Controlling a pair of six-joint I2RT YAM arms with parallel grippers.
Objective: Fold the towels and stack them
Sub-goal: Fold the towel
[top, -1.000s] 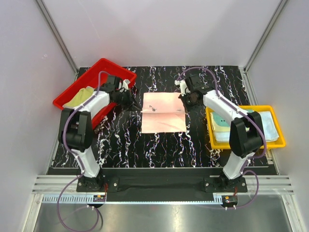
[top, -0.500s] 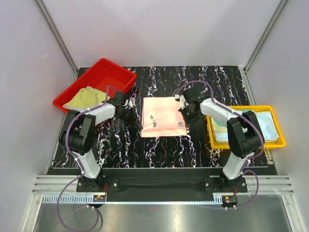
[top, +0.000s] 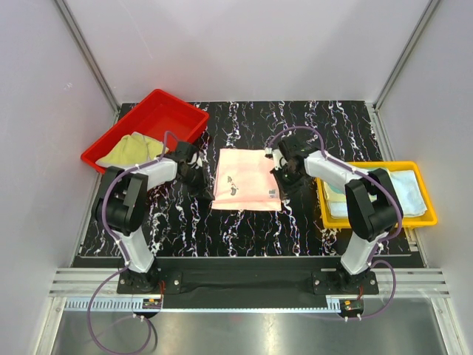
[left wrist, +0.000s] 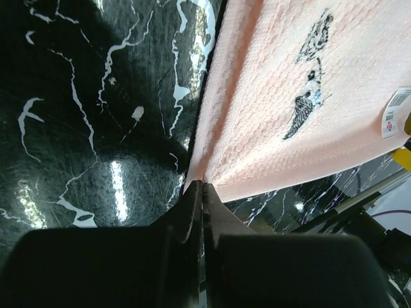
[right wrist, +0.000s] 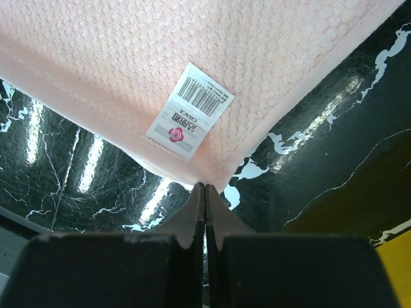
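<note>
I have the pink towel in the middle of the surface, between the two trays, with its bird print facing up. Both pairs of fingers are on it. The left fingers are clenched on its left edge, and in the left wrist view the cloth runs straight into their tips. The right fingers are pressed together on a corner at its right side, just beside the white barcode tag. The cloth at both grips sits lifted off the surface.

The surface is black with white marble veining and glossy enough to throw back the lights. A red tray sits at its far-left corner, holding a yellow-green towel. A yellow tray sits at the right edge, holding a pale blue towel with a pale yellow one with a teal patch at the tray's inner end. Plain pale walls close in the left, far and right sides.

For moving room, I see bare marble in a band between the towel's near edge and the near edge of the surface. Another band runs behind the towel to the far edge. The left arm lies close along the red tray, and the right arm crosses the inner end of the yellow one.
</note>
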